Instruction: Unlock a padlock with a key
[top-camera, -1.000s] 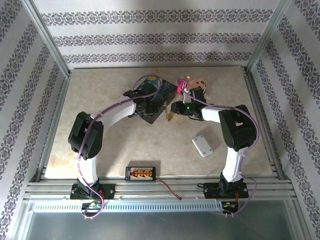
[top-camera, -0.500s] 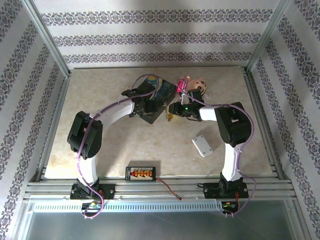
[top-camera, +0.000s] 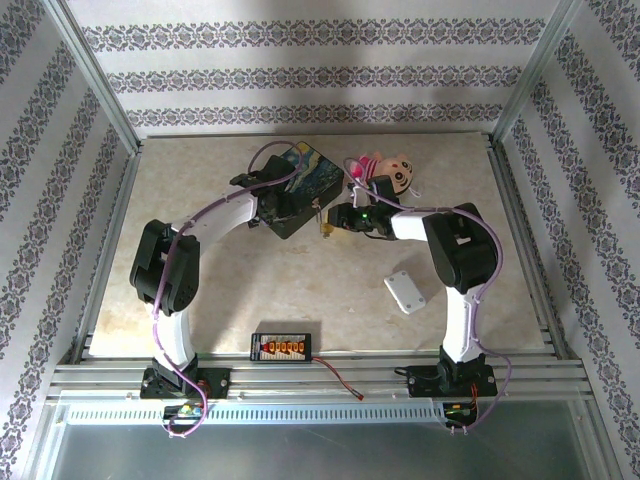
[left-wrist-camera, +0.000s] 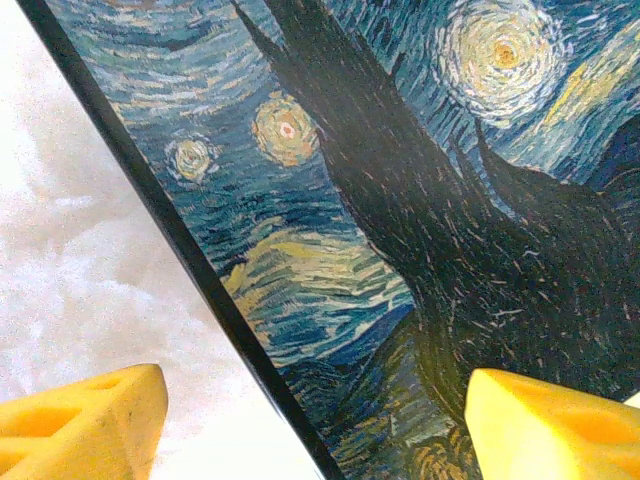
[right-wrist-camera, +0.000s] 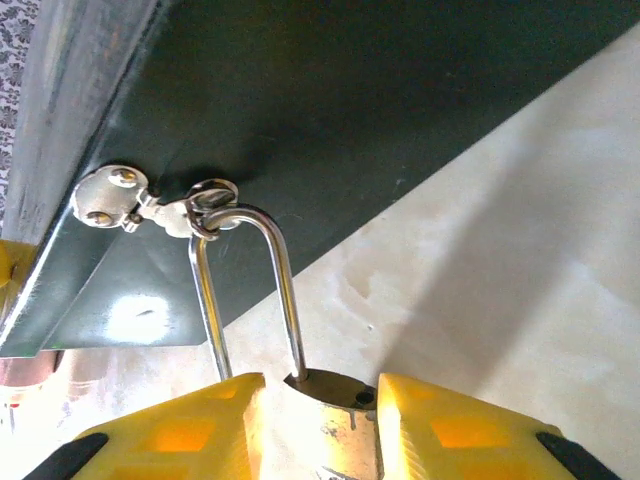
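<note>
Two arms on the bench (top-camera: 230, 300), one pincer each. One box (top-camera: 296, 188) sits mid-bench toward the back, its lid printed with a swirling blue-and-yellow night sky, its sides dark. One padlock (right-wrist-camera: 328, 412), brass body, hangs at the box's right side: its thin silvery shackle (right-wrist-camera: 284, 290) is looped through a small metal ring (right-wrist-camera: 208, 197) fixed by a round riveted plate (right-wrist-camera: 108, 195) to the dark wall. One leg of the shackle enters the top of the body; the other runs down behind a yellow finger, so I cannot tell whether it is seated. The right pincer (right-wrist-camera: 320, 432) is closed on the padlock, a yellow pad against each side of the brass body, the bench just beneath. The left pincer (left-wrist-camera: 310, 432) stands open over the lid's near edge, its two yellow fingertips (left-wrist-camera: 85, 425) wide apart, one over the pale bench and one over the print, gripping nothing; whether they touch the lid I cannot tell. Counted elsewhere: one pink plush doll (top-camera: 386, 172) just behind the right wrist, one white rectangular block (top-camera: 405, 292) well apart on the right, and one small black board with a row of orange sockets (top-camera: 283, 346) at the front edge, with one red-black wire (top-camera: 342, 380) trailing from it.
</note>
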